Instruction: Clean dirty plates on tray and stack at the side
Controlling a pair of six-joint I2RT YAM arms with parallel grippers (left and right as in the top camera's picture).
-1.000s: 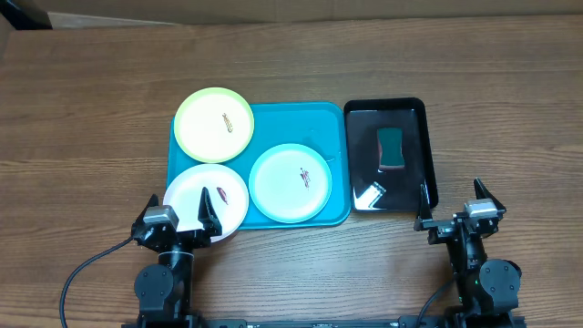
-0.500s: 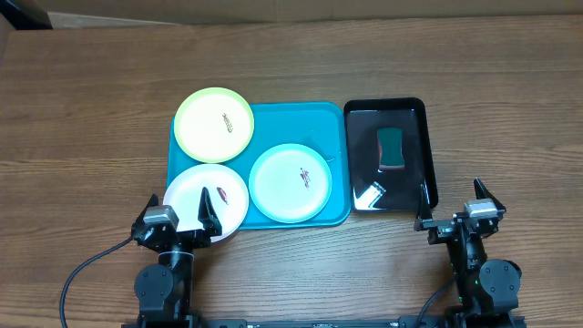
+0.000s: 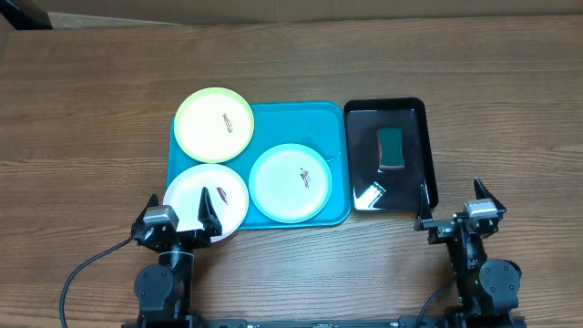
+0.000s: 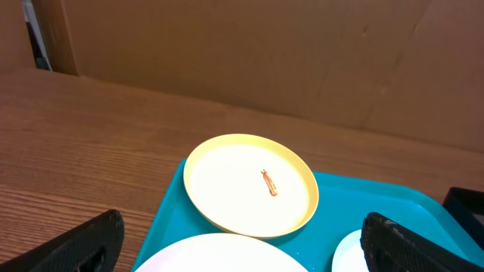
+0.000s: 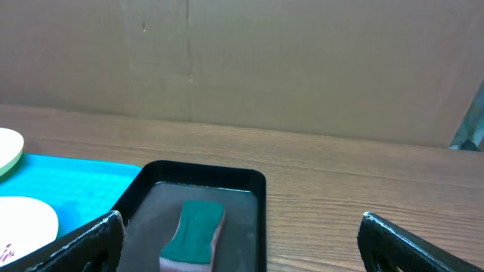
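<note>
Three plates lie on the turquoise tray (image 3: 319,118): a yellow-green plate (image 3: 214,124) at its far left corner, a white plate (image 3: 206,201) at its near left overhanging the rim, and a pale mint plate (image 3: 290,182) at its near right. Each has a small reddish-brown smear. My left gripper (image 3: 178,219) is open and empty at the near edge of the white plate. My right gripper (image 3: 454,208) is open and empty, near the black tray's near right corner. The left wrist view shows the yellow-green plate (image 4: 250,183), the tray (image 4: 393,208) and the white plate's edge (image 4: 219,257).
A glossy black tray (image 3: 424,146) sits right of the turquoise tray and holds a green sponge (image 3: 391,148), also seen in the right wrist view (image 5: 193,230). Cardboard walls stand behind the wooden table (image 3: 91,118).
</note>
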